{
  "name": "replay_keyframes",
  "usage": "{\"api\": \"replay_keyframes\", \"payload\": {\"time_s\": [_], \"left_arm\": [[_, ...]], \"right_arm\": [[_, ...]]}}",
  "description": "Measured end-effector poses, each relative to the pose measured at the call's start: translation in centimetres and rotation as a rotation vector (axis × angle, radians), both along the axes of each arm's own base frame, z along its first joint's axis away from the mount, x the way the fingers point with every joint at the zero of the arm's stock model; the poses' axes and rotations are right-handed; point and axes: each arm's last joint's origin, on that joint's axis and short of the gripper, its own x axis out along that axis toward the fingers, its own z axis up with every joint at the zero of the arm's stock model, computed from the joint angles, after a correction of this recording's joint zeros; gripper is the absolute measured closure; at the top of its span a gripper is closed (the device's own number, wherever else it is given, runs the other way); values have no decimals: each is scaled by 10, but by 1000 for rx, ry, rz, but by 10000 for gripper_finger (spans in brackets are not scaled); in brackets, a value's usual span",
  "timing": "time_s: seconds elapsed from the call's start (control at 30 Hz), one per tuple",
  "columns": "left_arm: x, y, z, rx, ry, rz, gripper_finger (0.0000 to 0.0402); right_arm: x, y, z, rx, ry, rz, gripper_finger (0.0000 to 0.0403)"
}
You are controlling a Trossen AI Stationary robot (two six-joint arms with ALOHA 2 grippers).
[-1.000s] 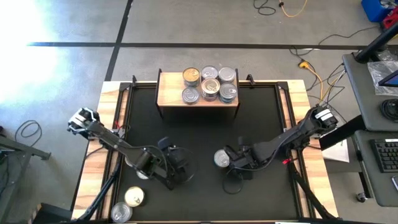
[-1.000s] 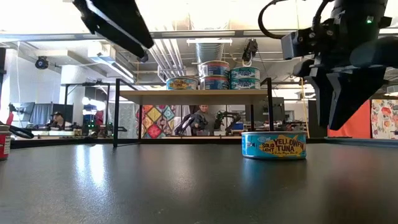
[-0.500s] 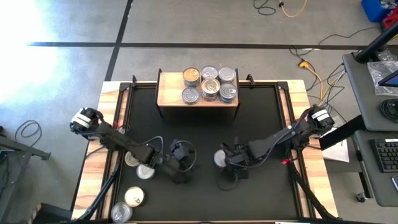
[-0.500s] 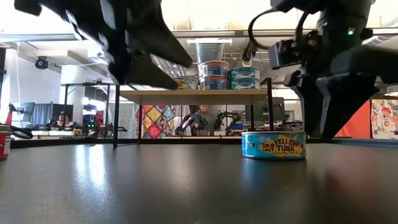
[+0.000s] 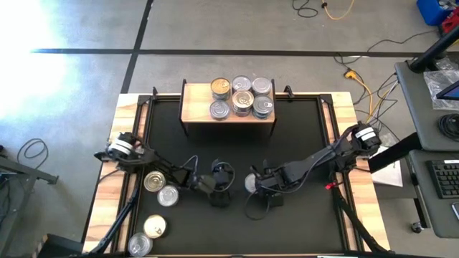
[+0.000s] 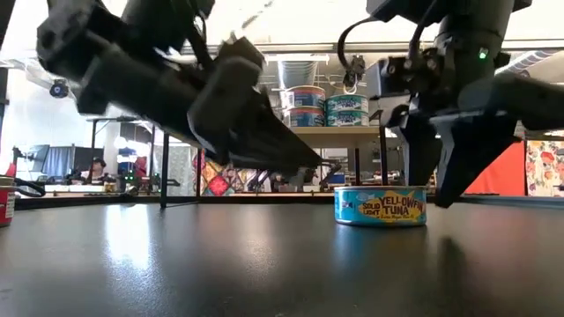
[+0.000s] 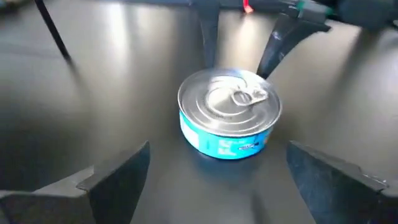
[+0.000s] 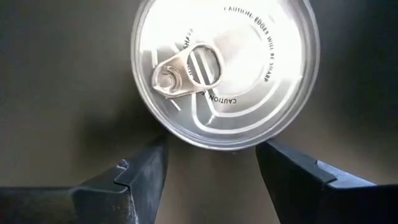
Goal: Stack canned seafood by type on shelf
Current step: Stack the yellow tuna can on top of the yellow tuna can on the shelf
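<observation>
A blue tuna can [image 7: 229, 112] with a silver pull-tab lid [image 8: 224, 68] stands upright on the black table top [image 5: 287, 136], between my two grippers. My left gripper [image 7: 217, 183] is low and nearly level on the can's left, wide open, with the can ahead of its fingertips. My right gripper [image 8: 211, 171] points steeply down at the can's right side, open; I cannot tell whether it touches the rim. At the far edge stands the shelf [image 5: 193, 107], with several cans [image 5: 242, 97] stacked on its right half.
Several loose cans with gold and silver lids [image 5: 154, 181] [image 5: 155, 227] lie by the table's left wooden rim, behind my left arm. A red-labelled can [image 6: 4, 204] shows at the low view's left edge. The shelf's left end is bare.
My left gripper has come down and gone toward the table's right, toward the tuna can, tipping from high and steep to low and nearly level. My right gripper's fingers have spread apart, and it has shifted a little toward the can.
</observation>
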Motion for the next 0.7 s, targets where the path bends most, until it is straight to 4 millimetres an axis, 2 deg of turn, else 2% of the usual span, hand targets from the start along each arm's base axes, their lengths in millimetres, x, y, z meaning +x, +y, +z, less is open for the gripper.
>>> {"api": "replay_keyframes", "payload": {"time_s": [0.07,0.37,0.57,0.7], "left_arm": [[7,1,-7,-50,5,-6,42],[19,-4,-35,32,78,-71,42],[31,-13,-37,147,67,-130,41],[36,-12,-40,120,58,-111,41]], "right_arm": [[3,0,-5,-2,10,-1,172],[29,8,-11,51,29,7,171],[44,11,-18,42,60,7,162],[48,12,-18,40,93,15,161]]}}
